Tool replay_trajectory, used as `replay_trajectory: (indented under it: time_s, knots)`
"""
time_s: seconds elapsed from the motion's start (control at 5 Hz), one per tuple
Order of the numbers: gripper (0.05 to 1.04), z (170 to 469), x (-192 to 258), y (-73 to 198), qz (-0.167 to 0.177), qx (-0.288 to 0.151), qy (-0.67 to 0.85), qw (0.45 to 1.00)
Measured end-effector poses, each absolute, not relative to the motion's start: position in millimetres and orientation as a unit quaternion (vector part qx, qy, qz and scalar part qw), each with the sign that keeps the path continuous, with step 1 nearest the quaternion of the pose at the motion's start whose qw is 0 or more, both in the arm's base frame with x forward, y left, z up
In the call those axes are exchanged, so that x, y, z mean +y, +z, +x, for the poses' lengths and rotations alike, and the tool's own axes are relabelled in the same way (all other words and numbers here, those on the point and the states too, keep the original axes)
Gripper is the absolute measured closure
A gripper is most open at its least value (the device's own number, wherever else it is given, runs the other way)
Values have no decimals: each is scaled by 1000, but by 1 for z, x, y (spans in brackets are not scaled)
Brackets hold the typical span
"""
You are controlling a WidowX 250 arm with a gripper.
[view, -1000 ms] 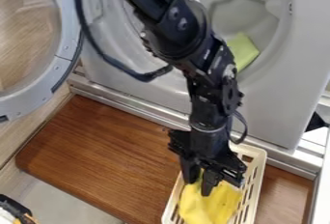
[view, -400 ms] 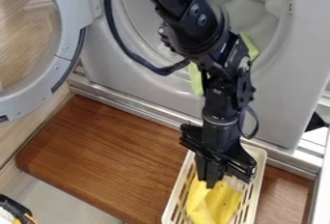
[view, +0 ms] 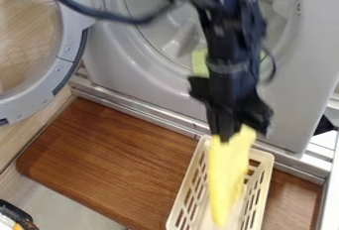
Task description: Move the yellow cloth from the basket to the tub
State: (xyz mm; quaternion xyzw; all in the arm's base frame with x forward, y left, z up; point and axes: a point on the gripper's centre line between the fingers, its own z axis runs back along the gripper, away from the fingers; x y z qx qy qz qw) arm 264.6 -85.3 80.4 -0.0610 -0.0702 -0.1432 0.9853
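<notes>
My gripper (view: 226,137) hangs above the back part of the cream basket (view: 187,190), shut on the top of the yellow cloth (view: 227,177). The cloth droops in a long strip from the fingertips over the basket; whether its lower end touches the basket floor I cannot tell. Behind the arm is the round opening of the grey machine's tub (view: 173,31). A pale green cloth (view: 199,62) shows at the tub's lower edge, partly covered by the arm.
The machine's round door (view: 68,40) stands open at the left. A brown wooden board (view: 112,162) lies in front of the machine, under the basket. A dark object with orange (view: 17,216) sits at the lower left corner.
The gripper, which closed on the yellow cloth inside the basket, has risen, lifting the cloth up out of its heap into a hanging strip.
</notes>
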Motion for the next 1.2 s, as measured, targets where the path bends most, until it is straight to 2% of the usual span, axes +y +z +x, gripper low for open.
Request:
replay_trajectory:
  time_s: [0.2, 0.4, 0.6, 0.8, 1.0, 1.2]
  knots:
    - [1033, 262, -54, 111, -60, -97, -123, 986]
    - [1033, 270, -46, 131, -44, -116, -153, 980]
    - [1033, 291, -45, 170, -32, -204, -185, 961]
    - [1033, 309, -46, 184, -22, -267, -206, 941]
    - [1033, 325, -40, 180, -2, -295, -206, 933]
    - [1033, 333, -23, 176, 34, -311, -182, 932]
